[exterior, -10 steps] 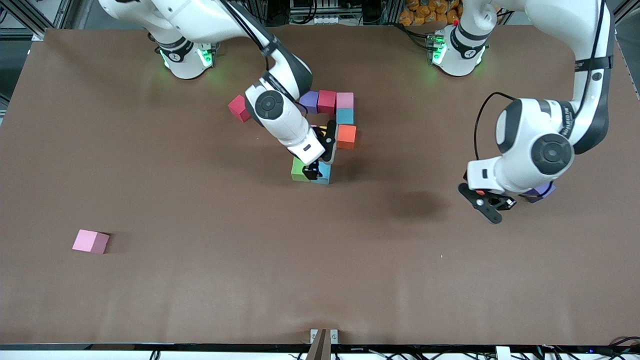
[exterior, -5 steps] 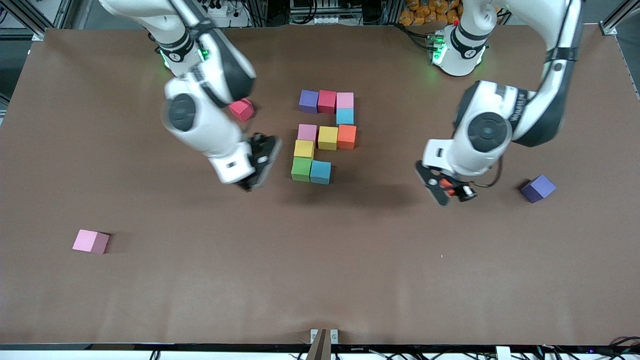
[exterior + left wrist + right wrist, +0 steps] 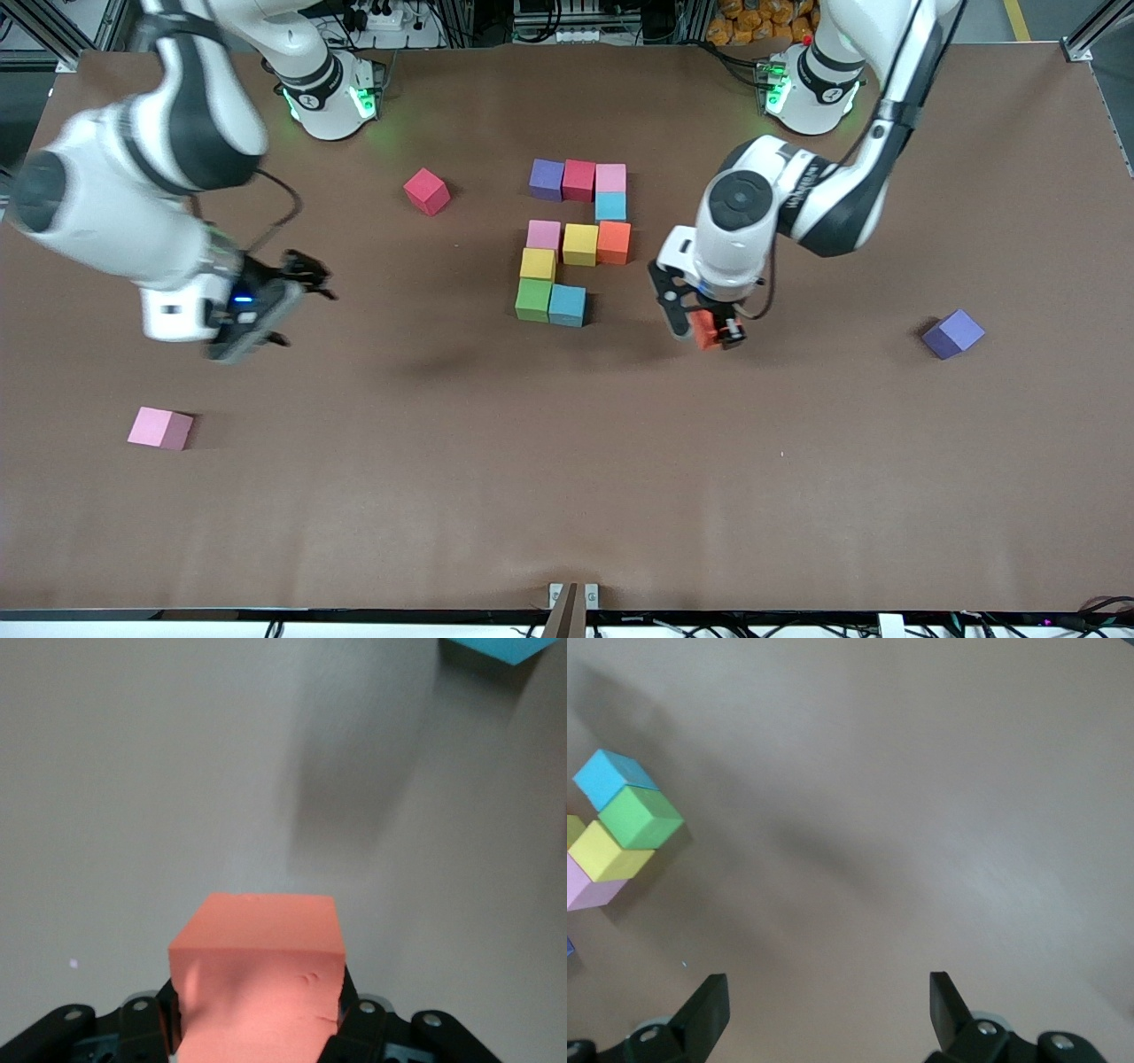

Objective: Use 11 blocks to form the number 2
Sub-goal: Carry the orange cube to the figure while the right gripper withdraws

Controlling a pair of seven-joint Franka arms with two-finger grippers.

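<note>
An orange block (image 3: 704,329) is clamped in the left pincer (image 3: 706,330) over the tabletop (image 3: 567,461), beside the block figure's blue block (image 3: 567,305); the right pincer (image 3: 297,276) is spread wide, empty.

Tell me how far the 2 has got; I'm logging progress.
Ten blocks sit in the figure, ending at the light blue block. The left claw carries an orange block, likely the eleventh. The right claw hangs open, empty.
</note>
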